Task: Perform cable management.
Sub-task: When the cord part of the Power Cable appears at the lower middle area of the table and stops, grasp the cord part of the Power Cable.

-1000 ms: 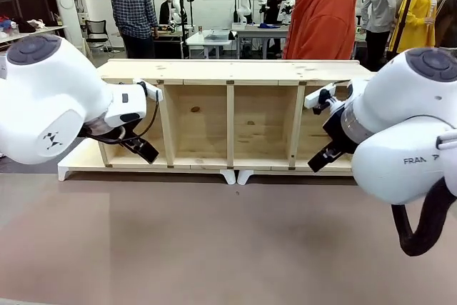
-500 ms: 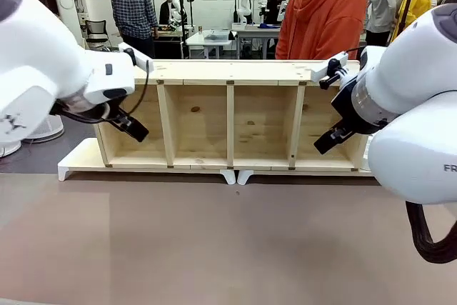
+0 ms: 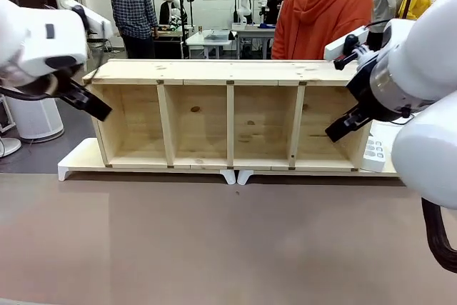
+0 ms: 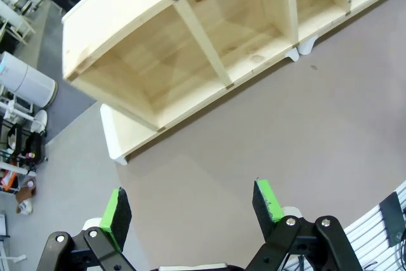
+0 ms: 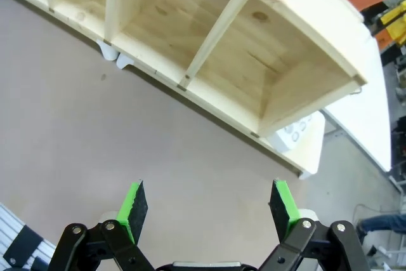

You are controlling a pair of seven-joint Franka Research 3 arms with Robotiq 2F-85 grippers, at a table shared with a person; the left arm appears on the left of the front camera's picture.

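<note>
My table: plain brown top, lower frame. One wooden shelf unit stands across centre frame, four open compartments. A white power strip rests on its base board, right end.

A wooden shelf with four bays stands on the brown table.

A robotics lab: a white left arm and right arm flank a brown tabletop bearing a wooden shelf unit; along the upper frame, people stand at workbenches before white walls.
</note>
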